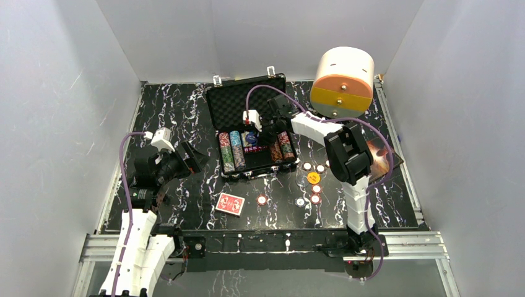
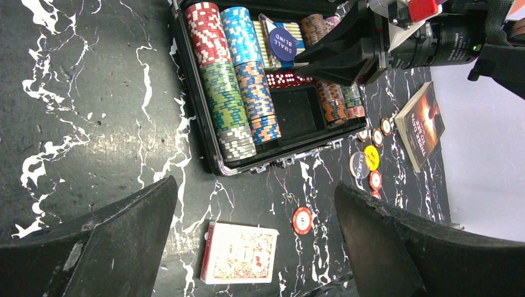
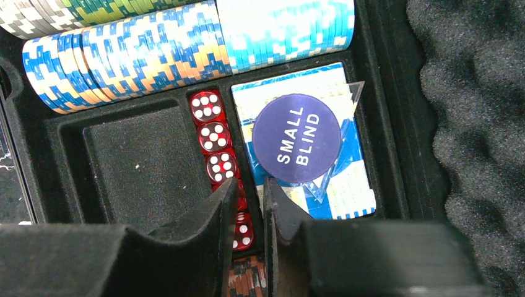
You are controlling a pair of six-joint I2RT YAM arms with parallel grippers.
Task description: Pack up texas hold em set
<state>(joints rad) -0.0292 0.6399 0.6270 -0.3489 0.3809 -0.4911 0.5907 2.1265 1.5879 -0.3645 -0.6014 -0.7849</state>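
The black briefcase lies open at the table's middle, its tray holding rows of striped chips, a row of red dice and a blue "SMALL BLIND" disc. My right gripper hangs low over the near end of the dice row. Its jaws stand a narrow gap apart and a red die shows between them. The red-backed deck lies on the table in front of the case. My left gripper hovers wide open left of the case. Loose chips and a yellow disc lie right of the case.
A white-and-orange cylindrical box stands at the back right. A brown book lies by the right arm. One red chip rests right of the deck. White walls close in three sides.
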